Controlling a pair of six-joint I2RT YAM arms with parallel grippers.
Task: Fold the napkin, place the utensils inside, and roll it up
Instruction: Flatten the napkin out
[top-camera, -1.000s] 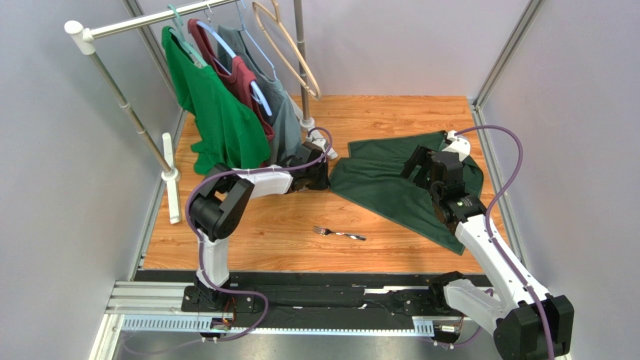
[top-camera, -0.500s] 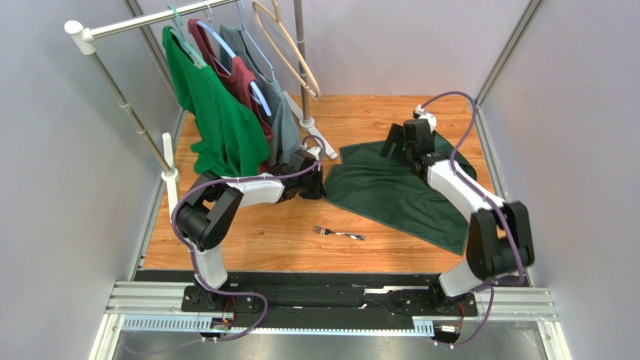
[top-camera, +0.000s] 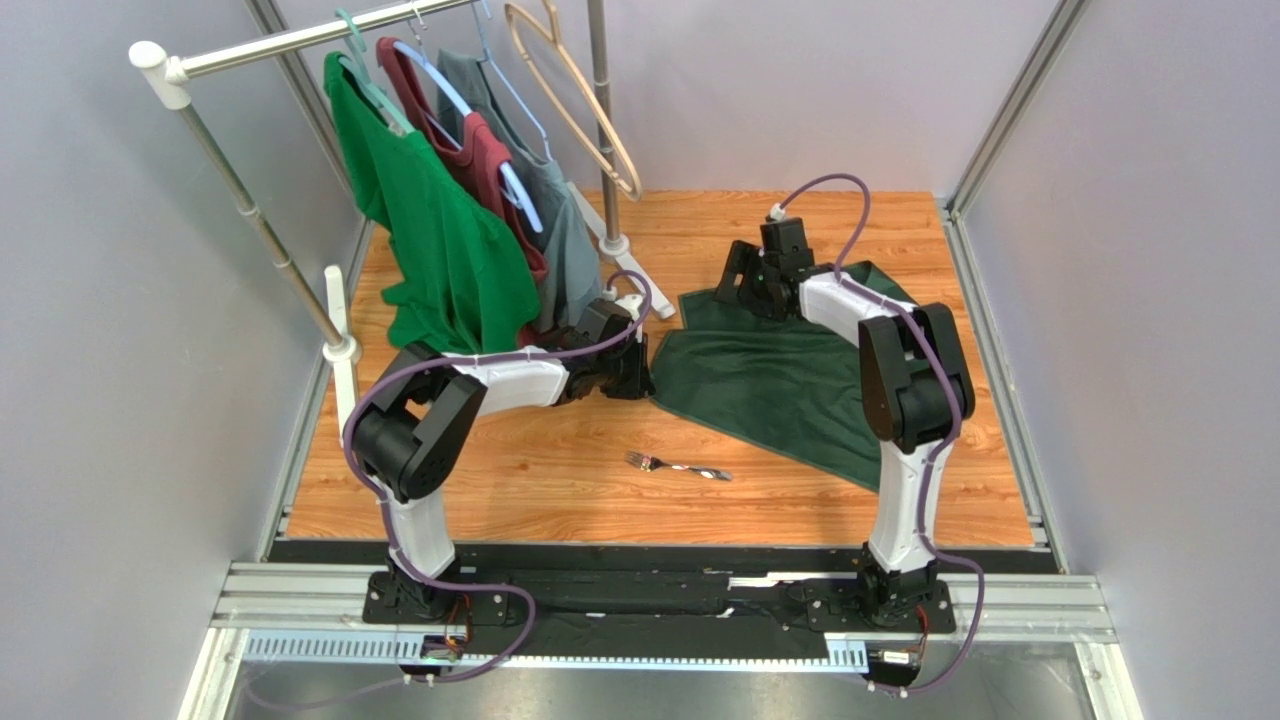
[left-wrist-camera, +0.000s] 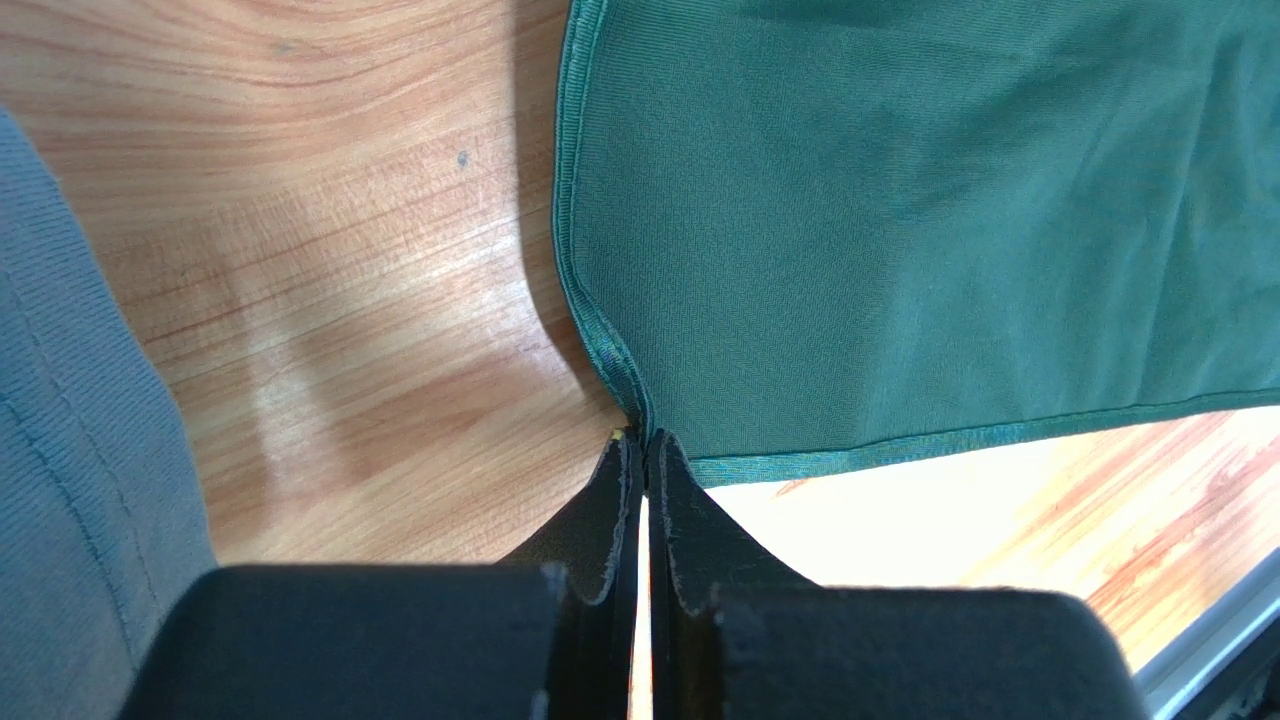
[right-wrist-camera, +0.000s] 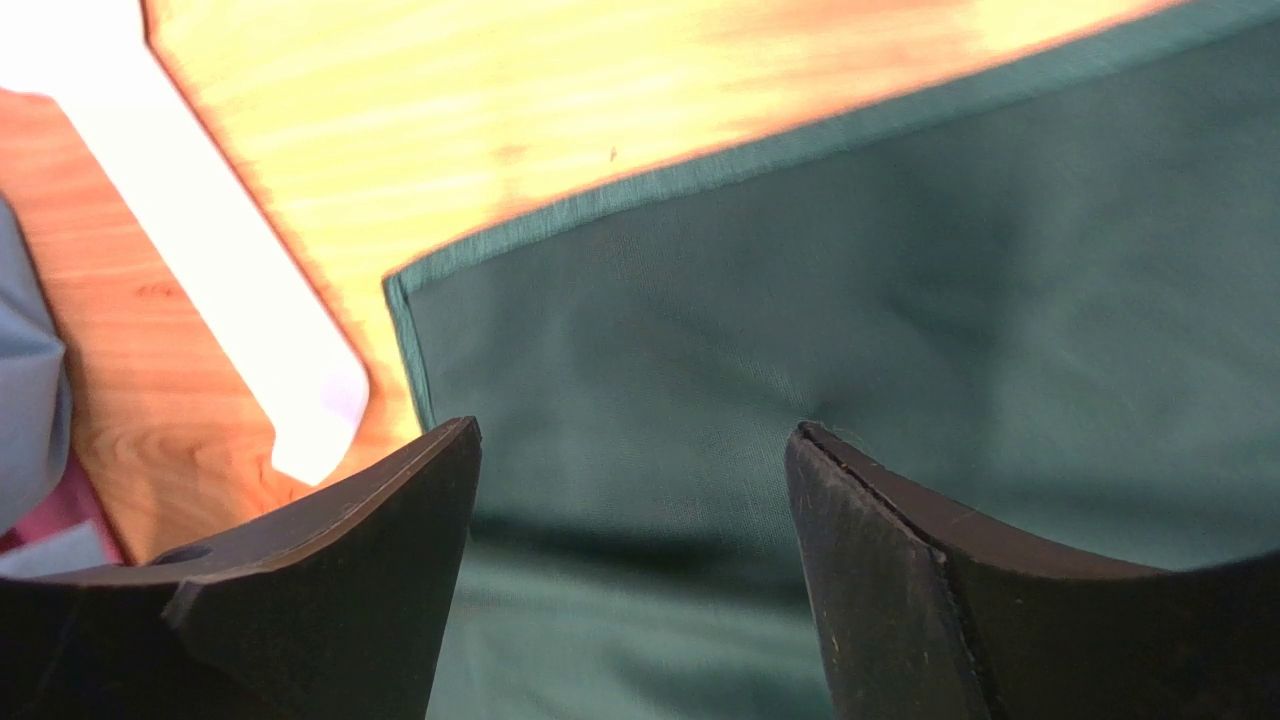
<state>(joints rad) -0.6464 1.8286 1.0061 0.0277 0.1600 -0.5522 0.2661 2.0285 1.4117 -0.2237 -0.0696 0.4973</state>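
Since the fork (top-camera: 679, 468) lies nearest the bases, bare on the wooden table (top-camera: 496, 488) and apart from the cloth, I'd say it isn't in play yet.

Next out: left gripper (left-wrist-camera: 646, 444) is fully closed, tips pinching the hemmed left corner of the napkin (top-camera: 781, 383), low against the wood. The napkin covers the right half of the table and is partly doubled, with a top layer lying over its far part.

Farther: right gripper (right-wrist-camera: 631, 435) hangs over that layer's far-left corner, jaws wide apart, nothing between them. No contact that I can see.

Behind: clothes rack (top-camera: 256, 50) with hanging shirts (top-camera: 436, 225), close beside the left arm.

Handling, my read:
- **Napkin:** thin, soft and light, with no stiffness. It will drape and drag, and a one-point pull would skew the fold. Take it at the hemmed corners, where the fabric is thicker, both corners together so the edge stays straight.
- **Fork:** slim smooth metal lying flat on the wood, probably slippery. Grip it across the middle of the handle.
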